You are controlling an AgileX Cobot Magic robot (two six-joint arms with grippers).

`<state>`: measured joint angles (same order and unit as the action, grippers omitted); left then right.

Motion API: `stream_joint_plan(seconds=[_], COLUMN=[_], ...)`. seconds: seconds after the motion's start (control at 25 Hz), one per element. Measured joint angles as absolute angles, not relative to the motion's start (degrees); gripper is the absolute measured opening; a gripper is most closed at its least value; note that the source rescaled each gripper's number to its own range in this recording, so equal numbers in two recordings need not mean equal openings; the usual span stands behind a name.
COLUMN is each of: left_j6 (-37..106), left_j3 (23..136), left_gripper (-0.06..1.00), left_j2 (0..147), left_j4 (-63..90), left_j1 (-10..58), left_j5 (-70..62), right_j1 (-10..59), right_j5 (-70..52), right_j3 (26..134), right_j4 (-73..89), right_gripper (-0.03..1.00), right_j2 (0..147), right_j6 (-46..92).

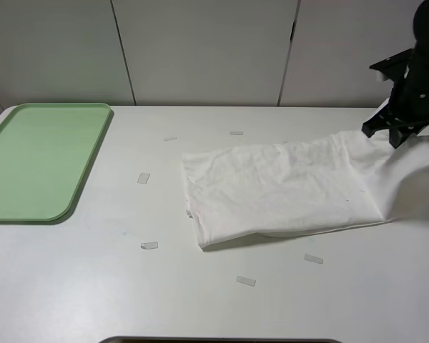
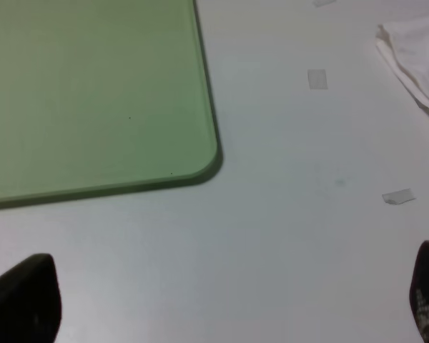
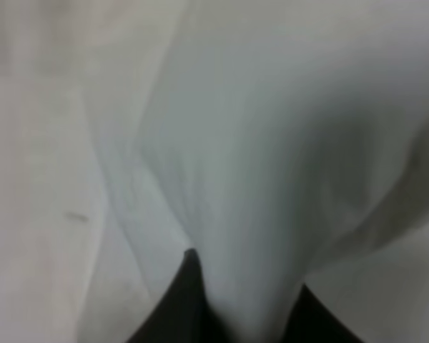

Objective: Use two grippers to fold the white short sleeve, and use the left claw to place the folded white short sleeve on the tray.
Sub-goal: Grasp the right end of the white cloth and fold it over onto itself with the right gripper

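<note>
pinching what seems an edge of the white short sleeve [image 1: 286, 189], the right gripper [image 1: 385, 136] should sweep it leftward, low, taut; the left gripper [image 2: 225, 307] gapes empty.

tray [image 1: 43, 157] cut off, R arm [image 1: 418, 86] cropped

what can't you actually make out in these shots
- Left gripper: absent from the exterior high view. The left wrist view shows only two fingertips, cut by the frame edge.
- Right gripper: the right wrist view is blurred, and the white short sleeve bunched between its fingers hides the tips.
- White short sleeve: its right end runs off the exterior high view's edge.
- Tray: its left part is cropped in the exterior high view.
</note>
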<state>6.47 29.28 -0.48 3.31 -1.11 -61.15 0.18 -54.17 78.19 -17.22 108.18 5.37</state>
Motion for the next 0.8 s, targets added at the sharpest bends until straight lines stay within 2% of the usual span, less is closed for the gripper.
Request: stream_joint_plan(seconds=[0.32, 0.8], left_j6=[6.47, 6.47], left_j3=[29.28, 29.28], left_gripper=[0.97, 0.97], left_j2=[-0.48, -0.48], left_j4=[3.31, 3.31], left_j1=[-1.11, -1.11], left_j5=[-61.15, -61.15], right_j1=[10.71, 20.42], right_j5=[-45.72, -43.27], right_j3=[66.19, 65.22], right_j4=[-24.23, -24.69], right_gripper=[0.15, 0.15], right_j2=[108.18, 108.18], right_j6=[-5.78, -9.35])
